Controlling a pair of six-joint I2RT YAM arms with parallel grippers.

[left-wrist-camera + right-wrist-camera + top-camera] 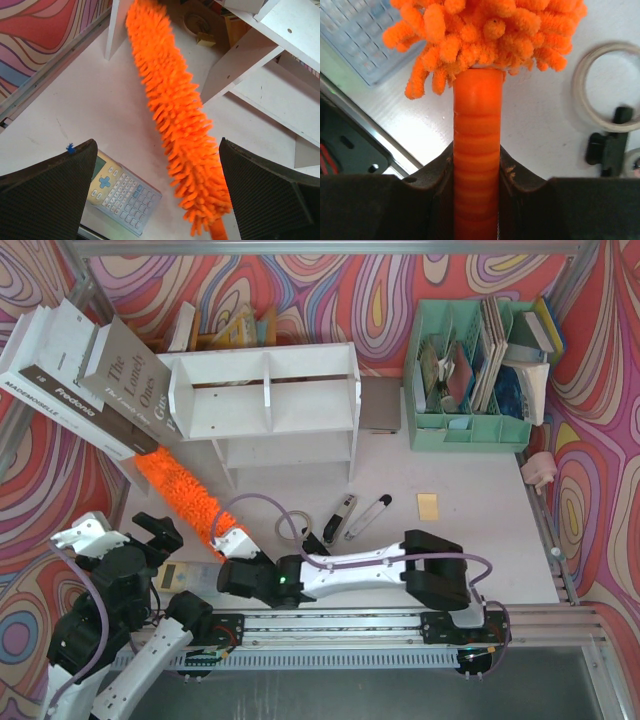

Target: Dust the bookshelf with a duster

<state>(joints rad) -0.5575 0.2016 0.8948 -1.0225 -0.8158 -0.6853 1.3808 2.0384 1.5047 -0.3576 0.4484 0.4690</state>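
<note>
The white bookshelf (265, 400) stands at the back middle of the table; its boards also show in the left wrist view (265, 55). The orange fluffy duster (185, 495) runs diagonally from near the shelf's lower left corner down to my right gripper (232, 545). The right gripper (476, 155) is shut on the duster's orange ribbed handle (476, 125), just below the fluffy head (485, 35). My left gripper (150, 535) is open and empty, left of the duster. In its wrist view (157, 150) the duster (180, 125) passes between its spread fingers.
Large books (90, 370) lean against the shelf's left side, above the duster's tip. A calculator (180, 578) (120, 192) lies under the left gripper. Pens (350, 515), a yellow note (428, 505) and a tape ring (607, 85) lie mid-table. A mint organiser (475, 370) stands back right.
</note>
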